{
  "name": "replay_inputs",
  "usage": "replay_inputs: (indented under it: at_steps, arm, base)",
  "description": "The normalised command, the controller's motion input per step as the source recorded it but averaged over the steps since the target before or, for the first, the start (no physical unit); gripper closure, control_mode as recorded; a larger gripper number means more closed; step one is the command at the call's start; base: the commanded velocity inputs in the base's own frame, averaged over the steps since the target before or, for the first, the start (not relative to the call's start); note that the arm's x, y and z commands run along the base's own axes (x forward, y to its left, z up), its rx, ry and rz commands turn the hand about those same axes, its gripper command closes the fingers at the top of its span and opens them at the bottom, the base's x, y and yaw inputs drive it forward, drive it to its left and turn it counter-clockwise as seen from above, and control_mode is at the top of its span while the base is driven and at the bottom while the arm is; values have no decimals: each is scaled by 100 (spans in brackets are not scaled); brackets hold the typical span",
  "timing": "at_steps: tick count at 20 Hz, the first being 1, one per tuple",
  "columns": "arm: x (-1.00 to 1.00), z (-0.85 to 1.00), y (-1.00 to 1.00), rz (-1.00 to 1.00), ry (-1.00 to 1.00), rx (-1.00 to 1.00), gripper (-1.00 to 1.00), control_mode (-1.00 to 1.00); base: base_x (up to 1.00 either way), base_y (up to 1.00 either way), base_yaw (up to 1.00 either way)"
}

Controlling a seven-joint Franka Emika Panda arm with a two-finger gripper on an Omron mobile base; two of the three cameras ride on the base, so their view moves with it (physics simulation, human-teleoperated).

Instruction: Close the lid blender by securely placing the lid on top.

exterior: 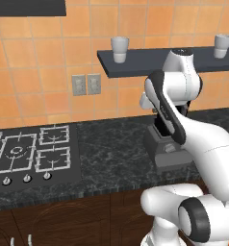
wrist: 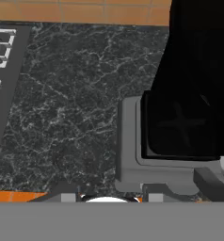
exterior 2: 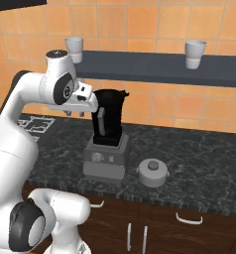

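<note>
The blender's black jar (exterior 2: pixel 109 119) stands with an open mouth on its boxy grey base (exterior 2: pixel 106 158), which has a knob in front. The small round grey lid (exterior 2: pixel 153 172) lies on the counter just right of that base. My gripper (exterior 2: pixel 75 114) hangs beside the jar's upper left, pointing down, open and holding nothing. Looking down from the hand, the jar (wrist: pixel 198 94) and the base (wrist: pixel 132 155) are at the right, and the gripper (wrist: pixel 111 197) has its tips wide apart over bare counter. From the left, my arm covers most of the blender jar.
A dark wall shelf (exterior 2: pixel 159 67) runs just above the jar and carries two white cups (exterior 2: pixel 74 48) (exterior 2: pixel 195 53). A stovetop (exterior: pixel 30 151) lies to the left on the dark marble counter (exterior 2: pixel 209 163). Wooden cabinets sit below the counter.
</note>
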Motion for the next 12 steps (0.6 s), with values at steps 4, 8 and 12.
replay_inputs:
  at_steps: [4, 8, 12]
  arm:
    - [-10, 0, -12, -5, 0, 0, -100, -100]
    - [-26, -8, -56, -4, 0, 2, -100, -100]
    - [-26, -9, -60, -5, 0, 1, -100, -100]
  base:
    - [0, 0, 0]
    - [0, 0, 0]
    - [0, 0, 0]
